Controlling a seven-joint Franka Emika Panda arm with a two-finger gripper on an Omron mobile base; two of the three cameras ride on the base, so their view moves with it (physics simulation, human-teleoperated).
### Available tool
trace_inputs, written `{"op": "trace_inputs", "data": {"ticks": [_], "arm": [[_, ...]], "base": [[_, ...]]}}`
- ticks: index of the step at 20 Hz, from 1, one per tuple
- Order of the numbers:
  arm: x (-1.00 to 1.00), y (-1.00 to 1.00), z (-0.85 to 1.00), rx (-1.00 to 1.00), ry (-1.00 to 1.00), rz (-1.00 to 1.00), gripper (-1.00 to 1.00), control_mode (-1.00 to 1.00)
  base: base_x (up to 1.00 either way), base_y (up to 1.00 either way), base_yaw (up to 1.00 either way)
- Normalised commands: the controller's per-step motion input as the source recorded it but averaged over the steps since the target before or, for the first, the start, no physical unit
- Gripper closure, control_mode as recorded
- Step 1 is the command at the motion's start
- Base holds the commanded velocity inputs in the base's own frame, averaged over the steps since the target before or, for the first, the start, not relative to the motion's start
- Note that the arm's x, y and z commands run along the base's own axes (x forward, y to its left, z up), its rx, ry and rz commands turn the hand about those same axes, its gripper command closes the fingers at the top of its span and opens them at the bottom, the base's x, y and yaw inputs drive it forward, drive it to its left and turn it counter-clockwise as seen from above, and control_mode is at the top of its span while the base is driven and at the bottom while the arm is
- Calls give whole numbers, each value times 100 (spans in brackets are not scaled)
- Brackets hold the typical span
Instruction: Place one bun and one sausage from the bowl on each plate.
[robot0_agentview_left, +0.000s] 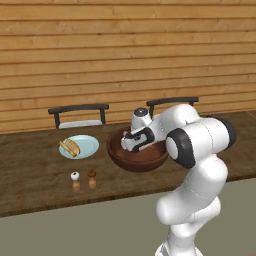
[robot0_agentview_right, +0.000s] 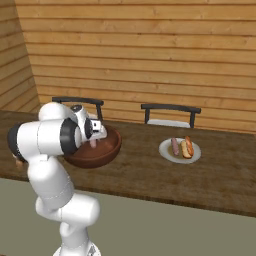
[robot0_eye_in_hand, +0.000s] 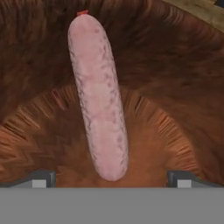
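One pinkish-red sausage (robot0_eye_in_hand: 99, 100) left in the dark reddish-brown wooden bowl (robot0_eye_in_hand: 175, 78), seen from the hand, lying lengthwise between wide-open gripper (robot0_eye_in_hand: 112, 178) tips, nothing held, lined up for a grasp. From the left: pale blue-grey plate (robot0_agentview_left: 89, 144) with yellow-tan bun (robot0_agentview_left: 70, 147), awaiting sausage. From the right: second plate (robot0_agentview_right: 167, 152) already filled.

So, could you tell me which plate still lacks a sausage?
The plate by the shakers: it holds just a bun.
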Motion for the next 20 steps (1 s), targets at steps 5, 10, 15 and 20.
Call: {"op": "trace_inputs", "data": {"ticks": [5, 10, 15, 20], "arm": [[28, 0, -31, 0, -5, 0, -100, -100], [7, 0, -26, 0, -5, 0, -100, -100], [0, 0, -9, 0, 0, 0, 100, -100], [0, 0, -2, 0, 0, 0, 100, -100]], "base": [[0, 0, 0], [0, 0, 0], [0, 0, 0], [0, 0, 0]]}}
